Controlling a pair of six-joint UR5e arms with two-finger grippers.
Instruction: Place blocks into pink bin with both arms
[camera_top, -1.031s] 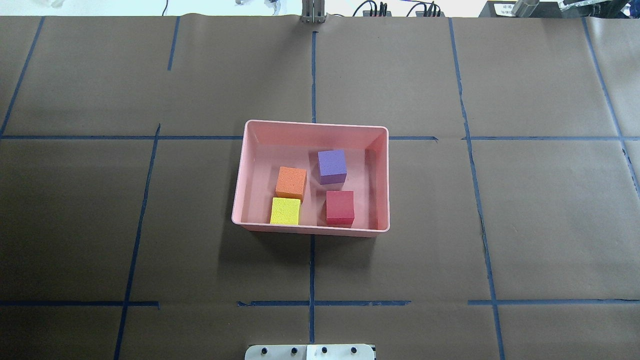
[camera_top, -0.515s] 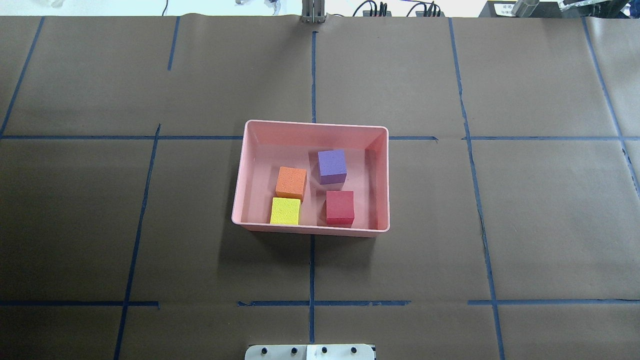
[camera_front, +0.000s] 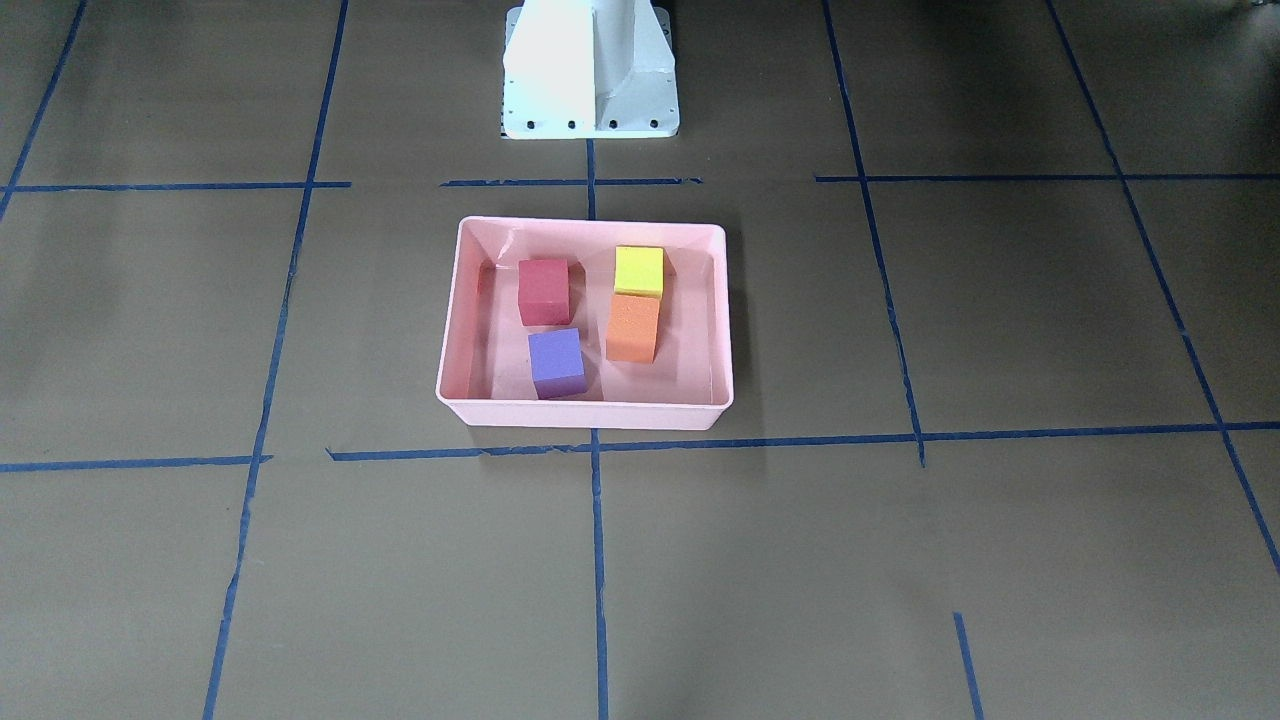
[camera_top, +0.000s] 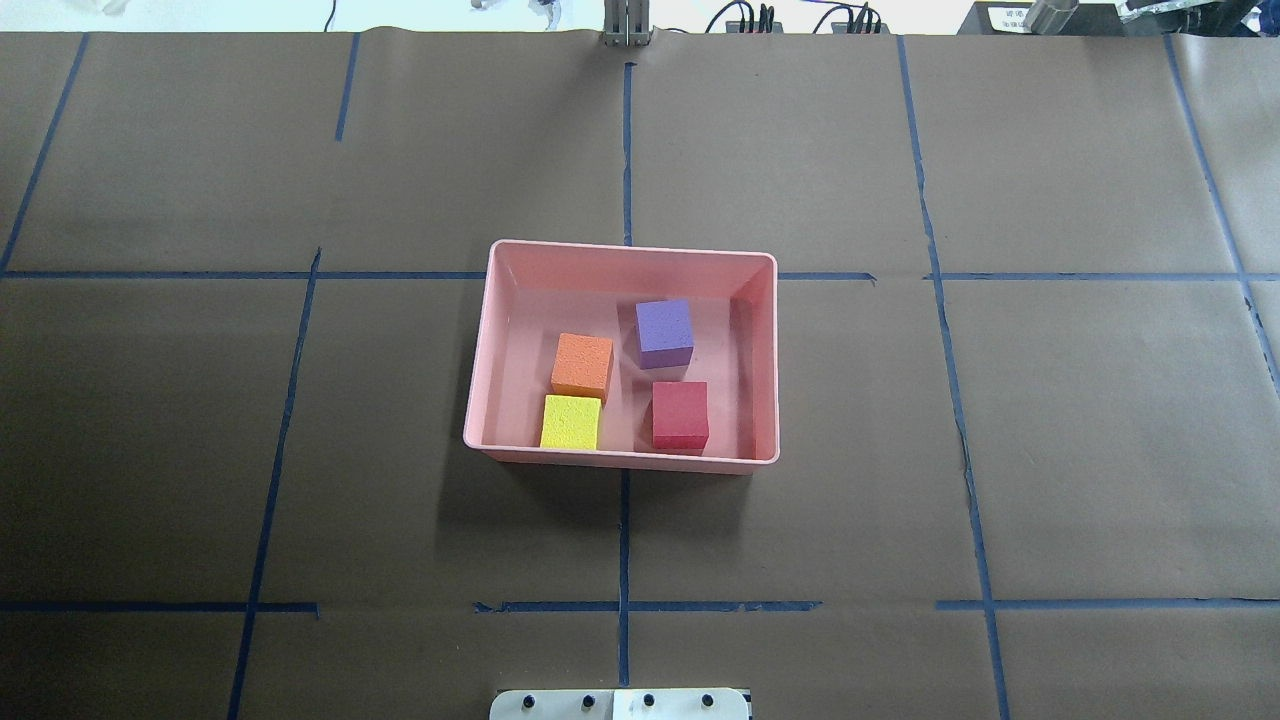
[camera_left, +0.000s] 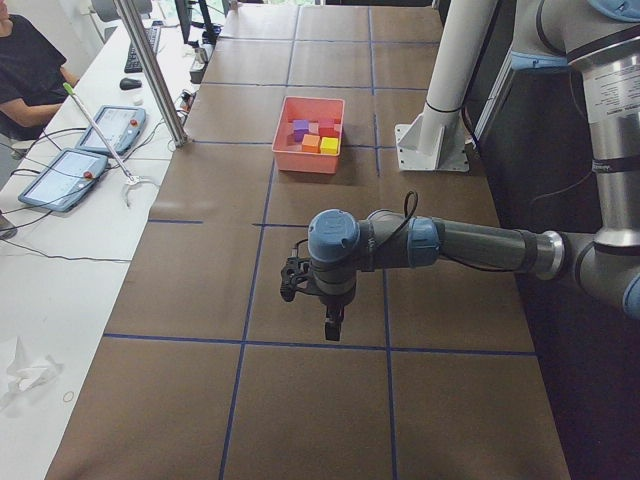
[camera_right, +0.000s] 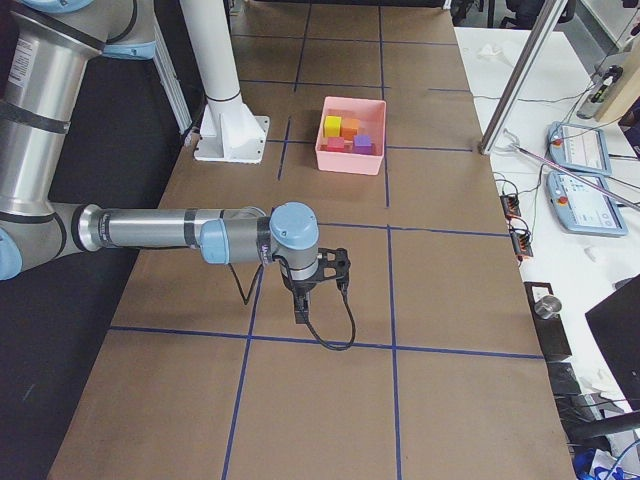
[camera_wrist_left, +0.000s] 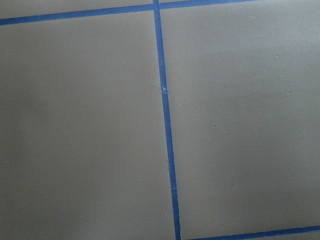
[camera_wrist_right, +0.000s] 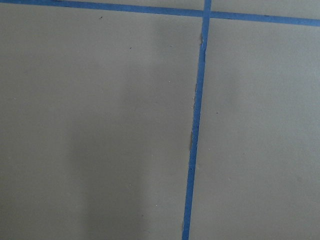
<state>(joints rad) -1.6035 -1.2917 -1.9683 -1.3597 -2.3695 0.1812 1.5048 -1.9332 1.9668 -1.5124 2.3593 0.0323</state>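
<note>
The pink bin (camera_top: 630, 247) sits at the table's middle and holds all four blocks: orange (camera_top: 582, 364), purple (camera_top: 664, 331), yellow-green (camera_top: 571, 421) and red-pink (camera_top: 680, 413). In the front-facing view the bin (camera_front: 585, 412) shows the same blocks inside. Neither gripper shows in the overhead or front-facing views. The left gripper (camera_left: 333, 325) shows only in the exterior left view, above bare table far from the bin (camera_left: 306, 160). The right gripper (camera_right: 300, 305) shows only in the exterior right view, likewise far from the bin (camera_right: 350, 161). I cannot tell whether either is open or shut.
Brown paper with blue tape lines covers the table. The white pedestal base (camera_front: 590, 70) stands behind the bin. An operator (camera_left: 25, 70) and control tablets (camera_left: 100, 130) are at the side desk. Both wrist views show only paper and tape.
</note>
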